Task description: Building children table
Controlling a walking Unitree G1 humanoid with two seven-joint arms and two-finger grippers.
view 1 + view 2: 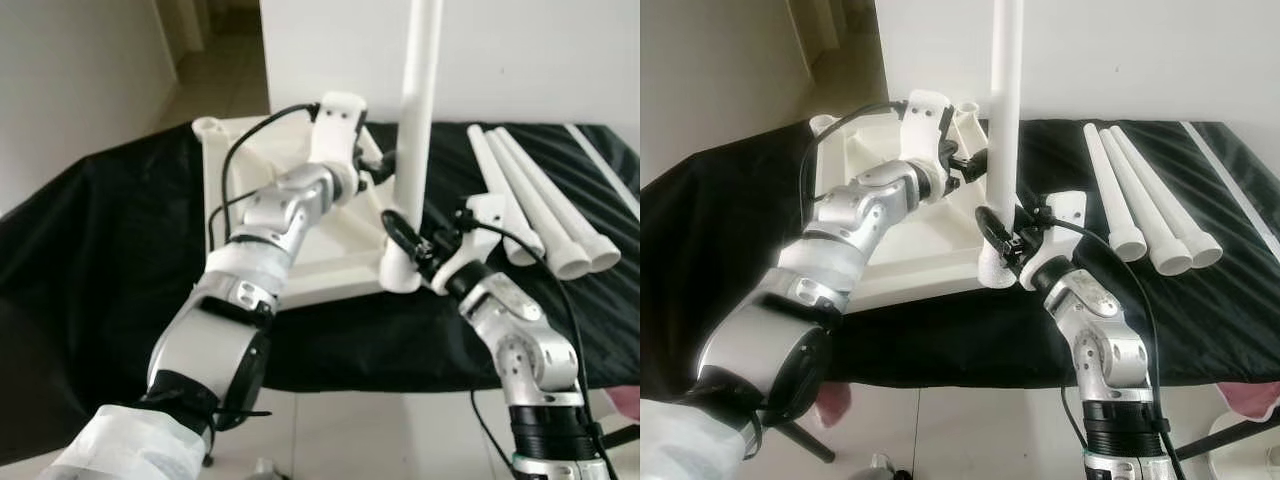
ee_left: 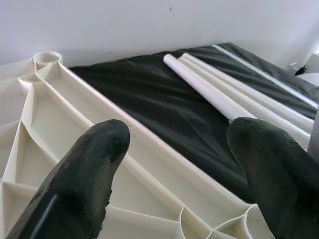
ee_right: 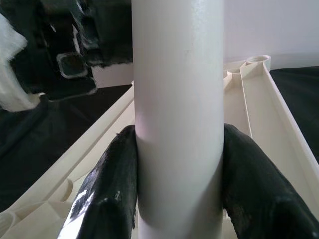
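The right pincer [image 1: 1002,238] clamped the upright leg [image 1: 1002,120] near the upturned tabletop [image 1: 262,160] corner; the left pincer [image 1: 383,172] hovered open beside it; seating it firmly seemed next.

My arms are silver, and the fingers [image 3: 254,184] of my right tool [image 3: 178,189] are glossy black against the plain white leg [image 3: 178,99]. My left tool [image 2: 184,174] has the same black fingers. The ribbed tabletop [image 1: 300,245] is cream-white, unpatterned. Three spare legs [image 1: 535,205] are white too. The cloth [image 1: 110,230] beneath is solid black. The wall [image 1: 520,50] is white, the floor tiles [image 1: 350,430] pale.
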